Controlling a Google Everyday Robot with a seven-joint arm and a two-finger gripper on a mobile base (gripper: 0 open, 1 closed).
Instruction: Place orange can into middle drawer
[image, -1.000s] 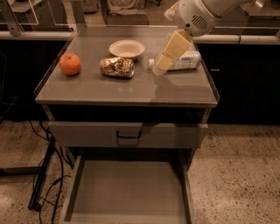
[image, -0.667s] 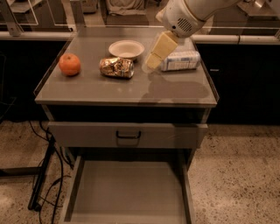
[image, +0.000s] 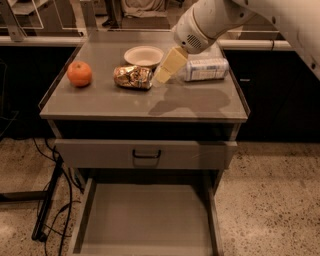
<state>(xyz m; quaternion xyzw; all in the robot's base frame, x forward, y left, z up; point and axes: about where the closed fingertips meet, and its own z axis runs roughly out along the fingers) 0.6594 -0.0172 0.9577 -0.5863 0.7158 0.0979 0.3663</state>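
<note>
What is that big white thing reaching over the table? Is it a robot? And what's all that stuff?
Yes, that is a robot arm. The cream-coloured piece at its end is the gripper, the part that grabs things. One camera looks down at the cabinet from the front. On the grey top lie an orange fruit, a crinkly, shiny orange can on its side, a white bowl and a plastic bottle. The gripper hangs just right of the can and carries nothing that I can see. Below is a drawer front with a black handle, and under it the middle drawer is pulled open.
</note>
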